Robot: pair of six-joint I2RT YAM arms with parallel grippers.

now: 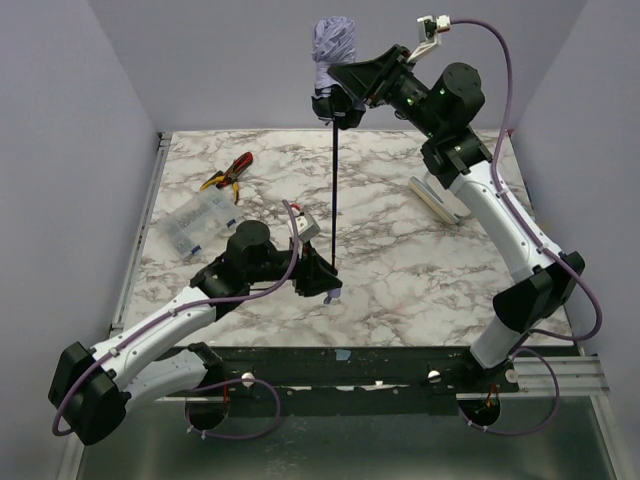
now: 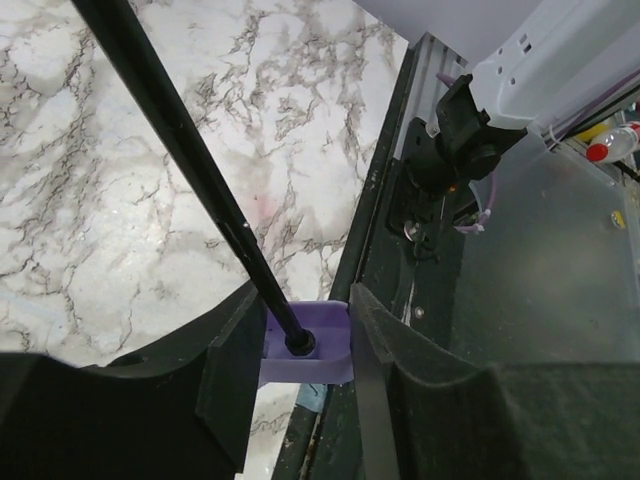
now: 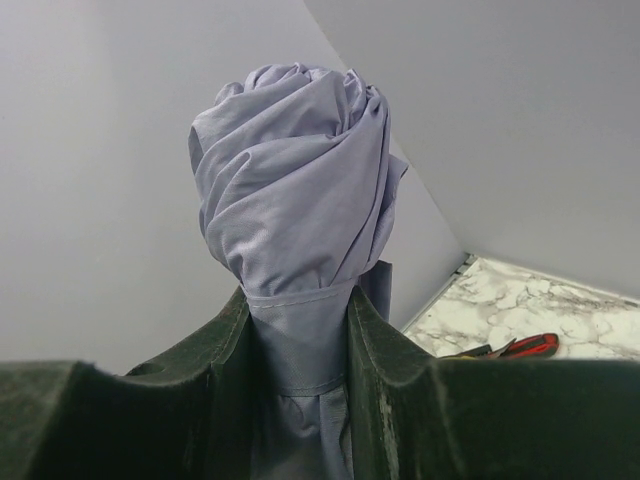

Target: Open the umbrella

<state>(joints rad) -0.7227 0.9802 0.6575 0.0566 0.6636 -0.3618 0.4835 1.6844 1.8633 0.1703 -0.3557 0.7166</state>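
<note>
The umbrella stands upright over the table, its thin black shaft [image 1: 333, 190] drawn out long. Its lavender canopy [image 1: 333, 45] is still bunched and strapped shut at the top. My left gripper [image 1: 325, 285] is opening around the small lavender handle [image 2: 305, 343] near the table's front edge; the shaft [image 2: 190, 150] rises from it. My right gripper [image 1: 345, 98] is shut on the bundled canopy [image 3: 295, 190] around its strap, high above the table's back.
Red and yellow pliers [image 1: 228, 175] and a clear plastic parts box [image 1: 197, 220] lie at the table's back left. A cream sleeve [image 1: 437, 197] lies at the right near my right arm. The table's dark front rail [image 2: 385, 230] runs beside the handle.
</note>
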